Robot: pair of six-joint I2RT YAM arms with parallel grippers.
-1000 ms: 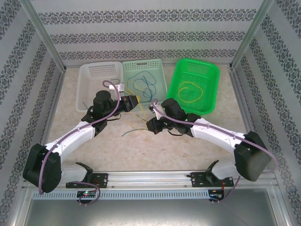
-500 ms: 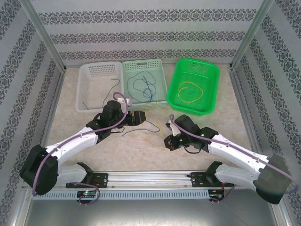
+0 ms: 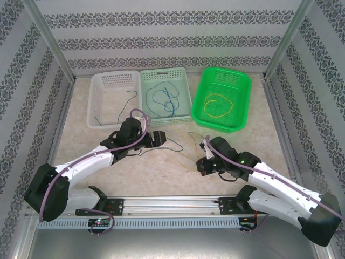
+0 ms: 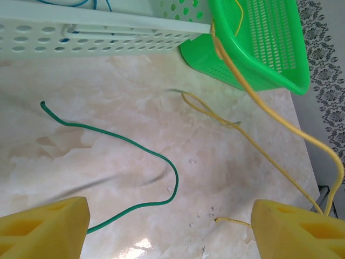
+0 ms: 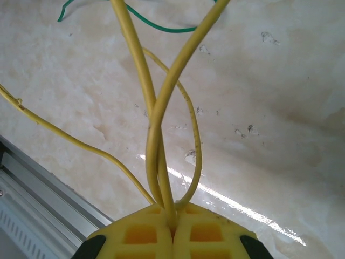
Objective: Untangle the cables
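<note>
Pinching thin curving yellow cables (image 5: 155, 116), the right claw (image 5: 173, 218) has spongy pads (image 5: 156, 217).

Cables: yellow cable (image 5: 156, 118), green cable (image 4: 137, 144), blue cable (image 3: 161, 100). Baskets: white basket (image 3: 116, 75), mint basket (image 3: 164, 71), bright green basket (image 3: 229, 70). Table (image 3: 161, 175): beige, marbled. Walls (image 3: 161, 43): white, grey floral bands. Arms (image 3: 89, 161): white, black joints, purple leads (image 3: 139, 111).

The left basket (image 3: 116, 80), middle basket (image 3: 164, 75) and right basket (image 3: 223, 75) are standing in a row at the back of the worktop (image 3: 269, 129); cables (image 4: 135, 143) are lying in and before them.
</note>
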